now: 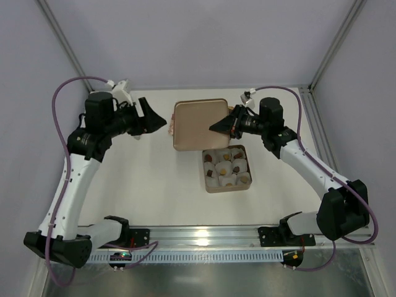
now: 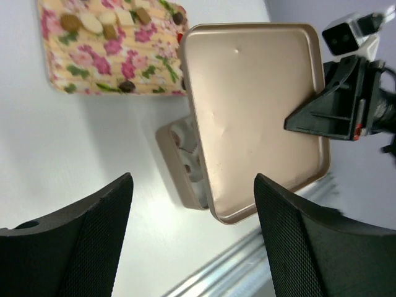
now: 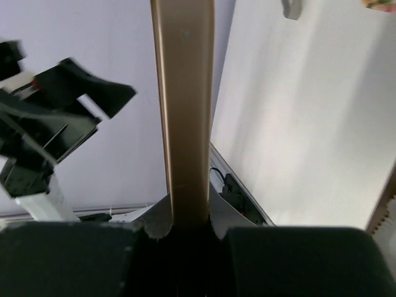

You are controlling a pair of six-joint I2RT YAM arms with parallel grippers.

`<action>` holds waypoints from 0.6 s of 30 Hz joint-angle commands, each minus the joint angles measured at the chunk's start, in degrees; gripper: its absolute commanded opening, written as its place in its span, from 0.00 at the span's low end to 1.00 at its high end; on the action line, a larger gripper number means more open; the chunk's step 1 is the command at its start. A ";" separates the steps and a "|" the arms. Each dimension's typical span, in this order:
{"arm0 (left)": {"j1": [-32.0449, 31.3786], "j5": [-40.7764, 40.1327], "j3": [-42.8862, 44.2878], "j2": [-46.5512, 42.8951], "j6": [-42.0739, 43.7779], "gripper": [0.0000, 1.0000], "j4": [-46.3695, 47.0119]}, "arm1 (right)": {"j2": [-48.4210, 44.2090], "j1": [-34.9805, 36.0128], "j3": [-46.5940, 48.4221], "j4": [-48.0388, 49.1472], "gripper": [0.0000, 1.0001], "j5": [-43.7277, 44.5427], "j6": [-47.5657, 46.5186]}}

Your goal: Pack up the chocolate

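Gold-tan lid (image 1: pixel 195 127), pink floral tray (image 2: pixel 111 62), brown and tan chocolate (image 1: pixel 210 159); white table (image 1: pixel 154 185)

A gold lid (image 2: pixel 253 117) in the right fingers (image 2: pixel 322 116), seemingly above the open tin (image 2: pixel 172 154); left fingers (image 2: pixel 93 238) apart.

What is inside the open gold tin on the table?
White paper cups fill the tin; several hold chocolate, dark or tan. The lid hides most of it in the left wrist view; whether every cup is filled is unclear.
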 commanded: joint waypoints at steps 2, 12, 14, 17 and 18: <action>-16.85 -26.40 7.14 -1.30 13.74 0.77 -5.84 | -1.12 -2.26 4.16 -11.05 0.04 -0.08 -4.34; -67.75 -83.11 2.05 4.59 37.65 0.79 3.63 | 1.34 -5.43 10.05 -19.67 0.04 -2.11 -5.93; -71.90 -87.77 -0.14 6.96 43.69 0.79 9.08 | 1.52 -5.61 10.94 -20.64 0.04 -2.28 -5.66; -74.80 -89.29 -3.49 8.81 50.73 0.79 16.38 | 1.43 -5.87 11.99 -21.69 0.04 -2.46 -5.49; -75.07 -89.46 -4.45 9.25 51.98 0.79 17.52 | 1.43 -5.96 12.51 -22.48 0.04 -2.46 -5.40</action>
